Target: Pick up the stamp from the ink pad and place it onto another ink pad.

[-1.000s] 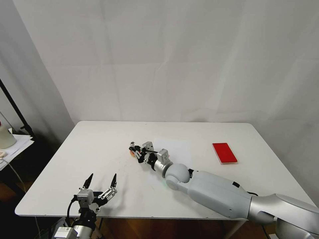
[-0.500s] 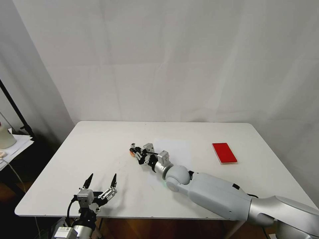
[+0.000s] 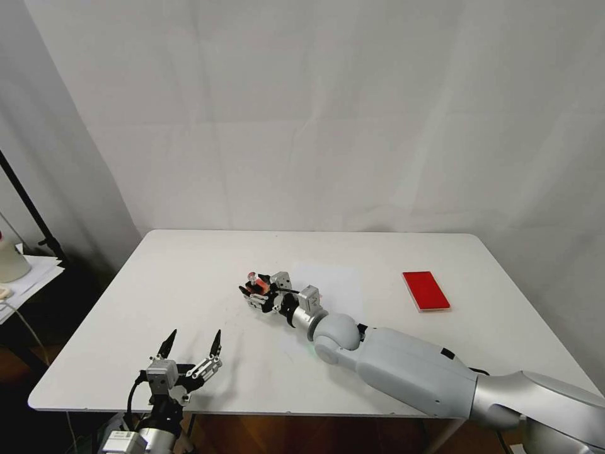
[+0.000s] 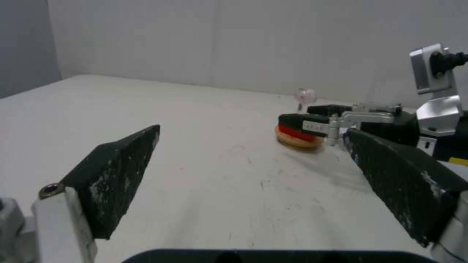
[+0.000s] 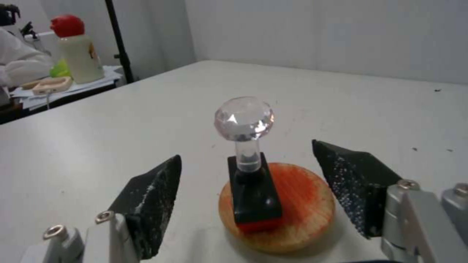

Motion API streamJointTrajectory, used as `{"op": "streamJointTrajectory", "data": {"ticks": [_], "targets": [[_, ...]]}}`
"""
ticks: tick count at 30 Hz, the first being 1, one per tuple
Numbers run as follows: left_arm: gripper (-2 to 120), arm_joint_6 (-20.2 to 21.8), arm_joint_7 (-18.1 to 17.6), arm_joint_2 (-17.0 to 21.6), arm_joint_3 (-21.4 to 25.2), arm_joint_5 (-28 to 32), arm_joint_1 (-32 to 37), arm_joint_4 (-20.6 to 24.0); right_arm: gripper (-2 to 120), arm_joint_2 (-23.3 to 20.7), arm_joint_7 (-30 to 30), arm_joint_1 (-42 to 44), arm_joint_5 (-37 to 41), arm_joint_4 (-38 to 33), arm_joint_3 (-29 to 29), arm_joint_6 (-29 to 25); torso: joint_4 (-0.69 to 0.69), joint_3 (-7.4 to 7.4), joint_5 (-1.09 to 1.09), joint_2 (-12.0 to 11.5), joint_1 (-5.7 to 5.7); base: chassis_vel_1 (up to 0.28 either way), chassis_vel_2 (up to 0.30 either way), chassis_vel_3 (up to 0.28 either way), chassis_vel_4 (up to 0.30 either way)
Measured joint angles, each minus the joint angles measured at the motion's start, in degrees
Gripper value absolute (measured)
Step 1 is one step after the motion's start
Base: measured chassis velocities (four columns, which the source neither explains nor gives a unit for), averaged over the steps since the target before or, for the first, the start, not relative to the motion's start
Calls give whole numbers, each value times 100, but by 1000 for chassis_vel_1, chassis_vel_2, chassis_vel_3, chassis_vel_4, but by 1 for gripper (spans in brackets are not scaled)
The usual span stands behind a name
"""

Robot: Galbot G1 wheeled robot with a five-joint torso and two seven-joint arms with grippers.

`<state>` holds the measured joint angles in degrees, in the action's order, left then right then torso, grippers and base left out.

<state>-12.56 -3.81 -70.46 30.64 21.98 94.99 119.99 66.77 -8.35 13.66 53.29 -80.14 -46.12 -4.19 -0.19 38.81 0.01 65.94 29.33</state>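
Nearest to the robot, at the front left edge of the white table [image 3: 189, 265], the left gripper [image 3: 192, 345] waits with its two dark fingers spread wide, and it holds nothing. In the left wrist view the left gripper [image 4: 253, 160] has bare table between its fingers.

Farther in, near the middle of the table, the right arm reaches forward and to the left, and the right gripper [image 3: 254, 291] is low over the round ink pad [image 3: 257, 290]. In the right wrist view this round ink pad [image 5: 302, 204] is a small disc with an orange-red centre and a tan rim, lying flat on the table. The stamp [image 5: 251, 171] stands upright on it, black base down and its clear faceted knob up. The right gripper [image 5: 265, 190] is open: one finger is on each side of the stamp, and both are apart from it, so it grips nothing. In the left wrist view the stamp [image 4: 305, 98] shows its knob above the round ink pad [image 4: 298, 141].

Farther to the right, well apart from the arm, the red rectangular ink pad [image 3: 426, 291] lies flat on the table with nothing on it
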Motion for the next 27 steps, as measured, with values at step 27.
{"op": "streamJointTrajectory", "data": {"ticks": [27], "targets": [[100,0,0,0,0,0,0,0,110,-1561,-2157,8204,-3823,-4175,6727,-1193,-5,-1,2,1,-1,0,0,0,0]]}}
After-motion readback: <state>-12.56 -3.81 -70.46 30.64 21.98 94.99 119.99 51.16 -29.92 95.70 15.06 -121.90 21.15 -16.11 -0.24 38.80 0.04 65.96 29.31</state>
